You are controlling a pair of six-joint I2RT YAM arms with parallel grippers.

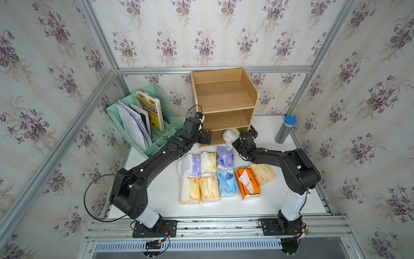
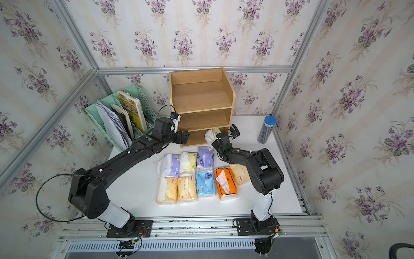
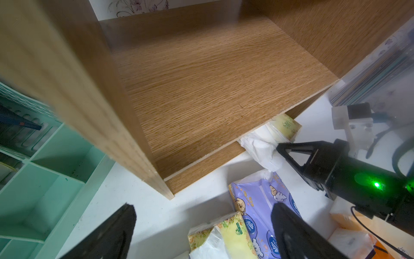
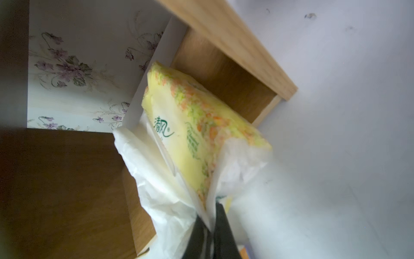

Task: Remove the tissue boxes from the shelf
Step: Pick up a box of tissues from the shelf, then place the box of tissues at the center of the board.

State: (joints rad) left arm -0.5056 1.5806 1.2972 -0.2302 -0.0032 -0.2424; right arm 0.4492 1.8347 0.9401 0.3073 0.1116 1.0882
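Right claw (image 4: 210, 220) clamped on pale yellow tissue pack (image 4: 201, 125), at shelf (image 1: 224, 96) bottom tier; left claw (image 3: 202, 208) wide open, empty

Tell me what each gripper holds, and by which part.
Right gripper: shut on the pale yellow tissue pack at the bottom tier of the shelf, pinching its near end among loose tissue. Left gripper: open, holding nothing.

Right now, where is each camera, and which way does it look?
Both top views: high at the front, looking down at the light-brown wooden three-tier shelf; left arm and right arm whole.
Left wrist: on the left arm, facing the shelf's lower tiers; open left gripper shows.
Right wrist: on the right arm, facing the pale yellow plastic-wrapped tissue pack; right gripper pinches it.
Shared: both wrist views show that pack.
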